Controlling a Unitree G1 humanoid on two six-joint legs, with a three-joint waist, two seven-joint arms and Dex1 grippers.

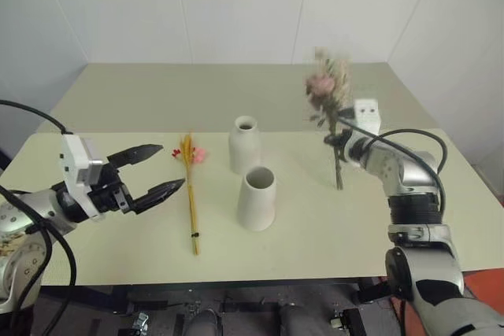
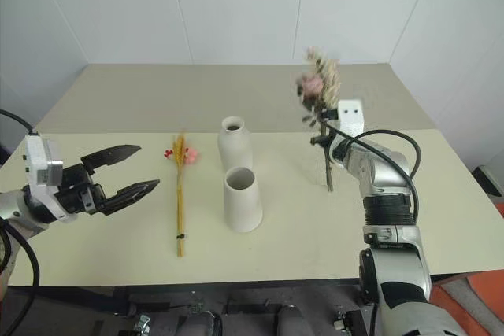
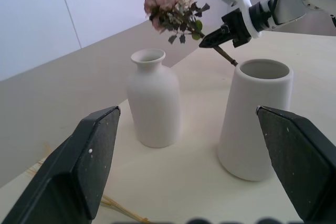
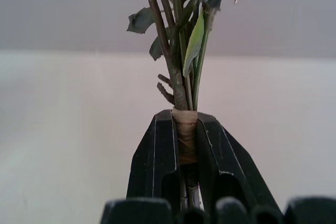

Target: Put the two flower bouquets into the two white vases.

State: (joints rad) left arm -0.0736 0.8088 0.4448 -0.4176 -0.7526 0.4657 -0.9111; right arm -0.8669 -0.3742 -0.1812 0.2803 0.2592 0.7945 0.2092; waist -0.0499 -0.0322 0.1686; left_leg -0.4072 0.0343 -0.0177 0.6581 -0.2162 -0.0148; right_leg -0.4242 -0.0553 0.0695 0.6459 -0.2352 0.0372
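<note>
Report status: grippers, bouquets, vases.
Right gripper shut on rose bouquet, held upright above table. Left gripper open, empty. Wheat bouquet lying flat. Both vases empty, unobstructed.

No legible text, label or sign anywhere.

Pale cream table (image 1: 118,100) fills a corner of plain white panelled walls (image 1: 236,5), red-orange floor (image 1: 488,293) at right edge.
</note>
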